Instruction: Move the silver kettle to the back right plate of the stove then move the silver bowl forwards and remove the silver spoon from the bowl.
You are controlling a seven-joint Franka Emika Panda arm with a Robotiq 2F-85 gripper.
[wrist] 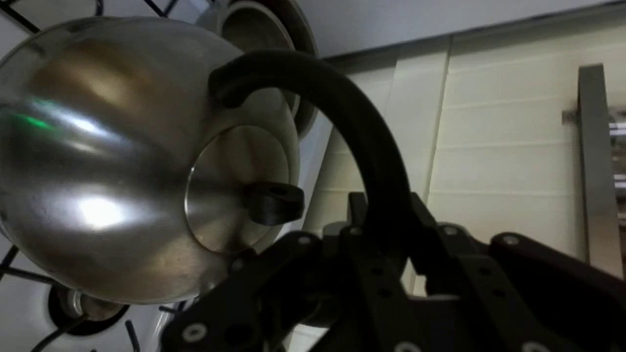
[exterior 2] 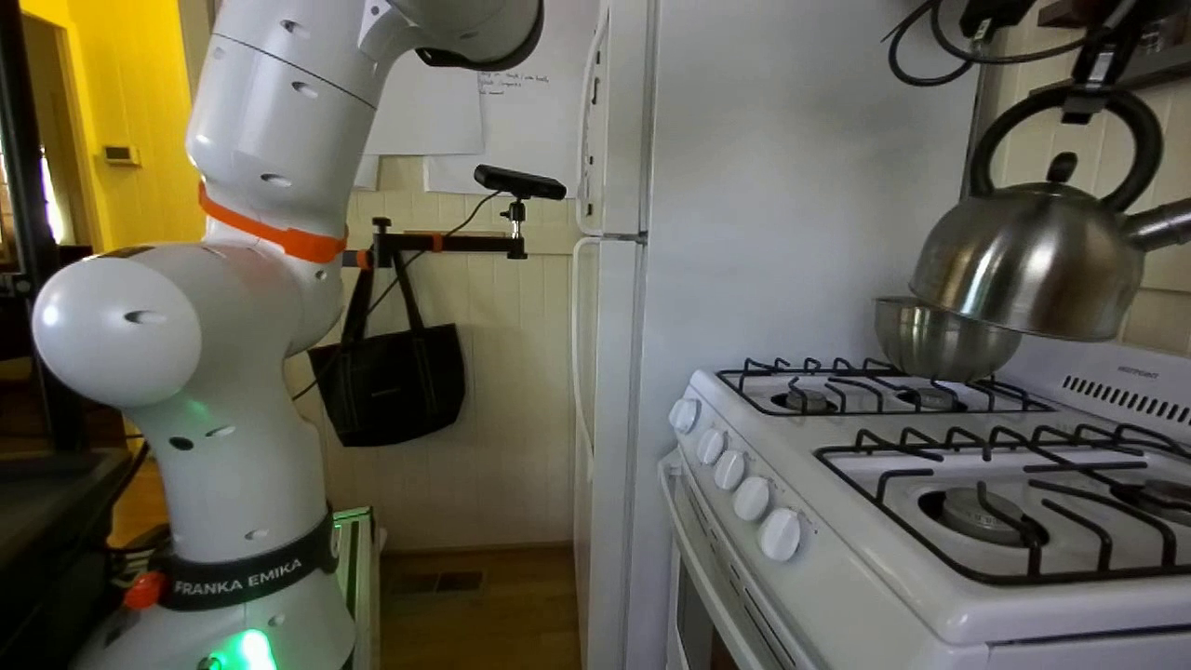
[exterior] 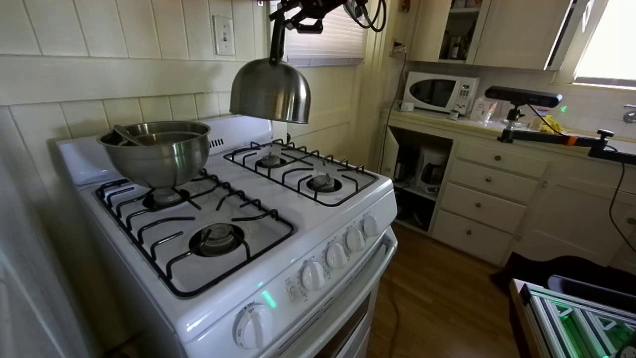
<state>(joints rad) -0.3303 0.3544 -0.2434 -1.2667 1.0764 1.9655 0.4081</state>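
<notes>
The gripper (wrist: 389, 212) clamps the arched handle (wrist: 374, 146), hanging the silver kettle (exterior: 271, 94) above the stove (exterior: 263, 191), probably to clear the grates (exterior: 171, 219). The silver bowl (exterior: 159, 161), spoon (exterior: 128, 135) inside, sits over the far left burner (exterior: 166, 197).

A window (exterior: 613, 47) is shining brightly over the kitchen counter (exterior: 430, 118). A white microwave (exterior: 441, 93) is sitting on it, and four drawers (exterior: 504, 184) are lining up below. Brown wood floor (exterior: 437, 293) is showing in both exterior views. A yellow wall (exterior 2: 140, 84) is glowing, and a black tote bag (exterior 2: 391, 391) is hanging in front of a cream wall (exterior 2: 521, 400), near a tall white fridge (exterior 2: 782, 233).
</notes>
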